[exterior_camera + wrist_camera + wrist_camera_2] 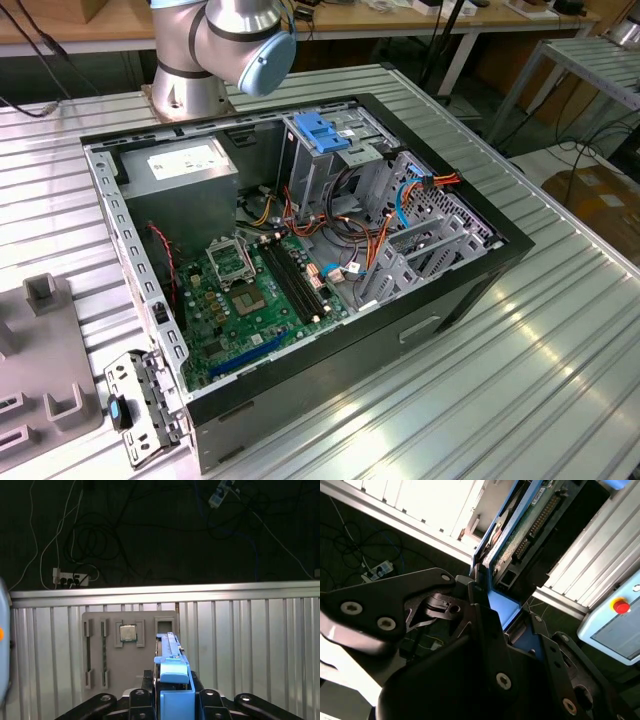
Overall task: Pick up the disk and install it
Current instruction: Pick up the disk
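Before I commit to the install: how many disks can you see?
1: the disk, clamped in the hand, seen in both wrist views. The drive cage in the exterior view could hide another.

arm (225,40): behind the computer case (300,388), runs out past the exterior view's upper edge
grey tray (45,365): beside the case, cut by the exterior view's left edge
disk (172,670) (525,525): in both wrist views partly covered by the gripper (175,700) (487,605), cut by the frame edge
motherboard (245,300): inside the case, lettering too small to tell
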{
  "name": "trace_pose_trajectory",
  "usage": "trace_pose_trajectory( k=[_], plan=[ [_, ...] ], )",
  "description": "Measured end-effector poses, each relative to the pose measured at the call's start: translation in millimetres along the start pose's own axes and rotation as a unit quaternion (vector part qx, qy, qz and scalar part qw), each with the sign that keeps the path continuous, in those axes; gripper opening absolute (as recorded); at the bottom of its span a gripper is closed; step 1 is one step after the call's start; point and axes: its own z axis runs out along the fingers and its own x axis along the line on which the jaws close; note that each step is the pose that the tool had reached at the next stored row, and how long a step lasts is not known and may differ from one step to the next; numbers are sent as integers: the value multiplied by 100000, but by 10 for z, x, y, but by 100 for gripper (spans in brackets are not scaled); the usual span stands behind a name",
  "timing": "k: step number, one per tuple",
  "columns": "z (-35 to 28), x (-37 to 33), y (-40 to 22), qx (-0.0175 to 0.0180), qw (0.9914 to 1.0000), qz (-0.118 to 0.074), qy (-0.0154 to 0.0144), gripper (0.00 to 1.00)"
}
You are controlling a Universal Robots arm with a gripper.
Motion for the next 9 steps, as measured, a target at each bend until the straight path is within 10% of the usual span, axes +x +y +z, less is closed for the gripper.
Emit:
trace_pose_trajectory(
  k=[9],
  plan=[
    [-59, 2, -1, -65, 100000, -7, 5, 37]
  ],
)
